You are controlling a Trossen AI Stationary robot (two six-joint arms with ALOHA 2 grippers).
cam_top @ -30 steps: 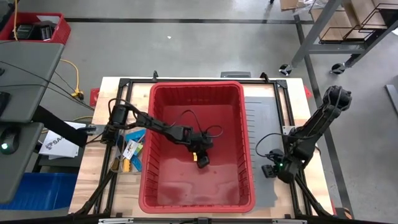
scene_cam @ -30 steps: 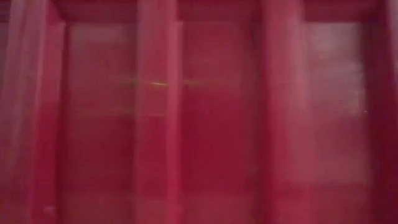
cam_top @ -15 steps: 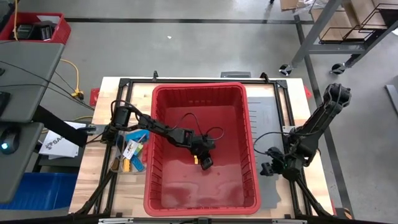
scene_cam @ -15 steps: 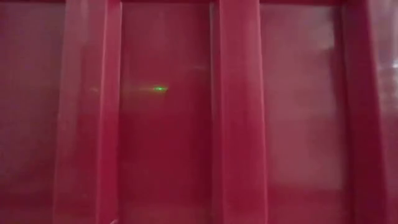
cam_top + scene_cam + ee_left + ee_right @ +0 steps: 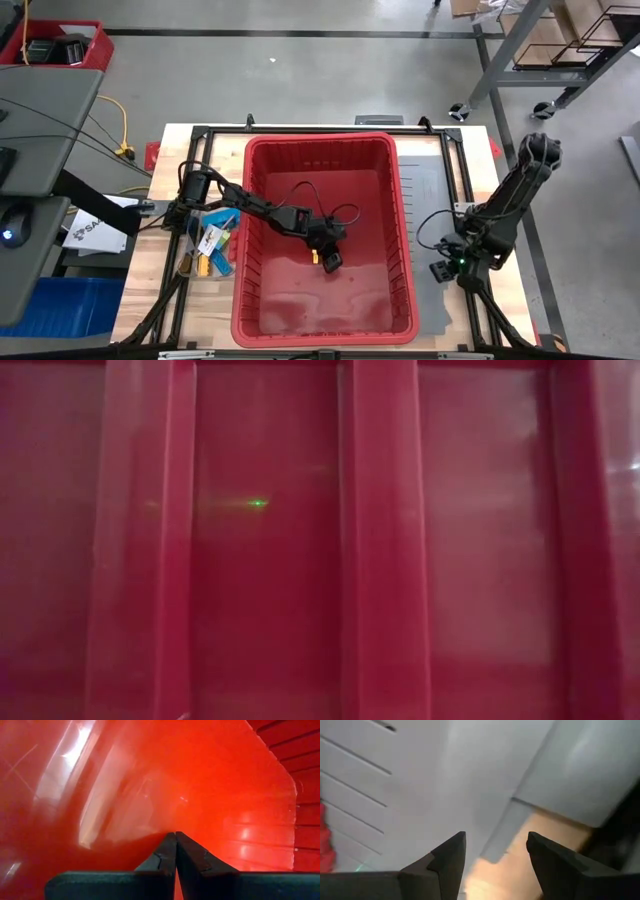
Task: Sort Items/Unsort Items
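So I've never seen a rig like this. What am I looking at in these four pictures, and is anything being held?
Two dark robot arms work at a table. The overhead picture shows the left gripper shut, reaching inside the big red bin; whether the orange bit at its tip is held is unclear. The right gripper waits open over the grey mat. Small colourful items lie left of the bin. The all-red picture is the table-level camera, blocked by the bin wall. The other two come from wrist cameras looking past each arm's own fingers.

Only the letters 'SA' on the white paper at the left of the overhead picture are clear enough to read.
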